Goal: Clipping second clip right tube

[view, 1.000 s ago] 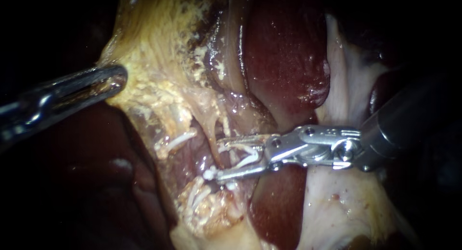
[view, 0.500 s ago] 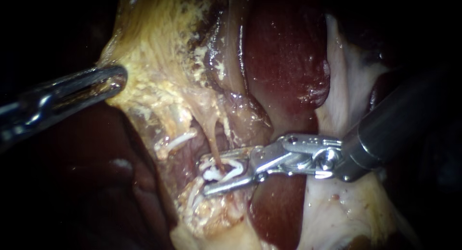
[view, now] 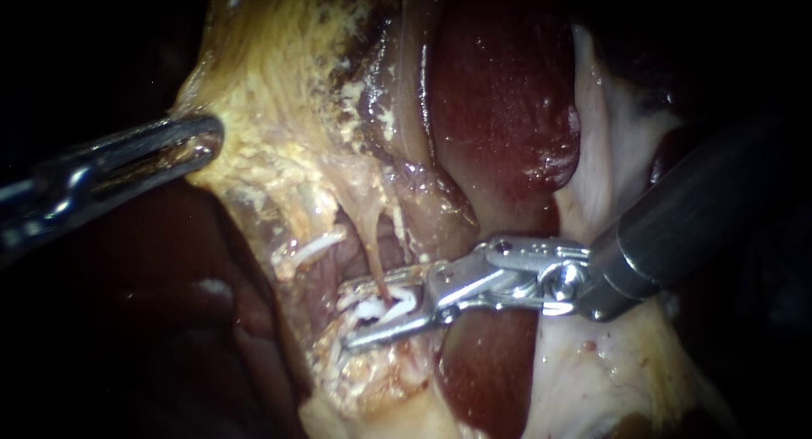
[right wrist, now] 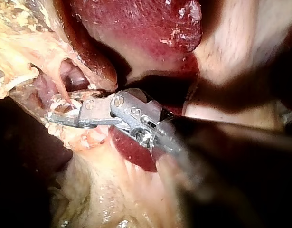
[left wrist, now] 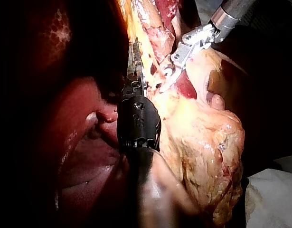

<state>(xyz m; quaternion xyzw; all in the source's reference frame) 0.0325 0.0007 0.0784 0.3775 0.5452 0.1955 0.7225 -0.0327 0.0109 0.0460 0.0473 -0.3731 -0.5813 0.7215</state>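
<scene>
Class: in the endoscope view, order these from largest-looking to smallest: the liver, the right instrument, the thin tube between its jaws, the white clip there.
1. liver
2. right instrument, though its shaft lies nearer the camera
3. thin tube and white clip: too alike to rank

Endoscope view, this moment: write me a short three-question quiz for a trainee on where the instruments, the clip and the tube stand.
1. Multiple choice: what sits in the claw of the right instrument?
A) a white clip
B) a curved needle
C) a pad of gauze

2. True or false: the left instrument touches the thin tube.

3. Fill in: the thin tube runs ___ the two halves of the right instrument's claw.

Key
1. A
2. False: it holds the yellowish tissue, well apart from the tube.
3. between
</scene>
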